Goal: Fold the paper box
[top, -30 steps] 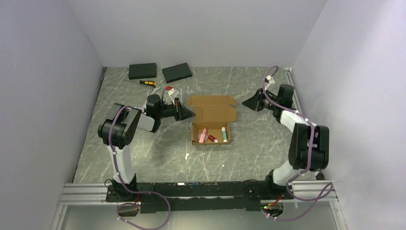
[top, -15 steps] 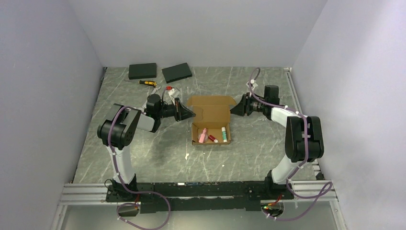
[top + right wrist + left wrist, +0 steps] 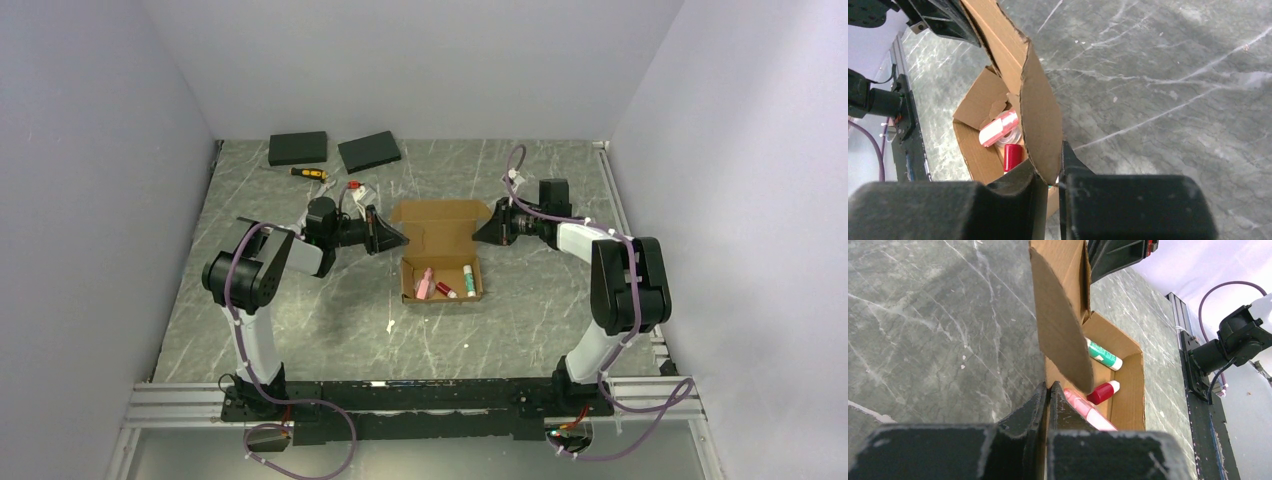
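Note:
The paper box (image 3: 441, 279) is a brown cardboard carton in the middle of the table, with its lid (image 3: 442, 226) folded back and open. A pink tube (image 3: 424, 283), a red item (image 3: 1103, 392) with a white cap and a green-and-white tube (image 3: 1103, 355) lie inside. My left gripper (image 3: 392, 237) is shut on the lid's left side flap (image 3: 1060, 340), whose thin edge sits between the jaws (image 3: 1049, 386). On the other side, my right gripper (image 3: 484, 230) is shut on the right side flap (image 3: 1040, 115), whose rounded tip is pinched between the fingers (image 3: 1050, 176).
Two black flat slabs (image 3: 298, 148) (image 3: 369, 151) lie at the back left. A yellow-and-black tool (image 3: 308, 173) and a small red-and-white item (image 3: 355, 187) rest just behind the left arm. Grey walls close in the table on three sides.
My right arm moved a little left beside the box, and its jaws closed on the right flap. The left arm and the box stayed put.

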Tool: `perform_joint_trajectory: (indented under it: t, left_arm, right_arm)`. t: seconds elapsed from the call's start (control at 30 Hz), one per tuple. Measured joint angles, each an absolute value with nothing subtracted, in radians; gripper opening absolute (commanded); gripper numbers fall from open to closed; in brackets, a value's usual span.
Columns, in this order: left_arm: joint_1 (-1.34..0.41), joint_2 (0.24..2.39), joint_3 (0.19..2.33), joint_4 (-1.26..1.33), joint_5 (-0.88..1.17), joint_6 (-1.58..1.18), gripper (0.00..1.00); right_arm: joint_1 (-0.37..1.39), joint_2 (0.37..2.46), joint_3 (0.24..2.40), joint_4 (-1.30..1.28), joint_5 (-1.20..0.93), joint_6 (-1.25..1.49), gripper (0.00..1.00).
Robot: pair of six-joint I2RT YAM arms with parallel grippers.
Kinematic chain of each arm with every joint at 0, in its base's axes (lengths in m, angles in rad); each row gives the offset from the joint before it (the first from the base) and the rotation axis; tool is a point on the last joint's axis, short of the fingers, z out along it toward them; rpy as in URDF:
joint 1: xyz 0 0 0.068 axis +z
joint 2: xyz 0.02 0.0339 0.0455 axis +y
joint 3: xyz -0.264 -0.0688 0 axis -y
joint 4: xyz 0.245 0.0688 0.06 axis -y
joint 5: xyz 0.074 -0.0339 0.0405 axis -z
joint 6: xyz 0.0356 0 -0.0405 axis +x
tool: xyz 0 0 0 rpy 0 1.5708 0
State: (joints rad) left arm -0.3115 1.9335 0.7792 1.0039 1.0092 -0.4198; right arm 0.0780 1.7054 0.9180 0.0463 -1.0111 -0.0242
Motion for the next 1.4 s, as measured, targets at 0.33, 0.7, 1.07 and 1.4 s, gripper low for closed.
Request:
perform_joint_trajectory:
  t: [0.33, 0.7, 1.07, 1.4]
  left_arm:
    - [-0.313, 1.926, 0.779, 0.988, 1.009, -0.404, 0.0]
    - [-0.321, 1.906, 0.779, 0.942, 1.009, -0.351, 0.0]
    - [-0.324, 1.885, 0.786, 0.881, 1.009, -0.29, 0.0]
    - [-0.331, 1.873, 0.797, 0.833, 1.009, -0.252, 0.0]
  right_arm:
    - [0.081, 1.711, 0.923, 0.036, -1.002, -0.047, 0.4]
    - [-0.029, 1.535, 0.945, -0.22, -0.985, -0.362, 0.73]
    - [-0.028, 1.492, 1.208, -0.445, -0.9, -0.696, 0.73]
    - [-0.029, 1.596, 1.153, -0.435, -0.872, -1.014, 0.91]
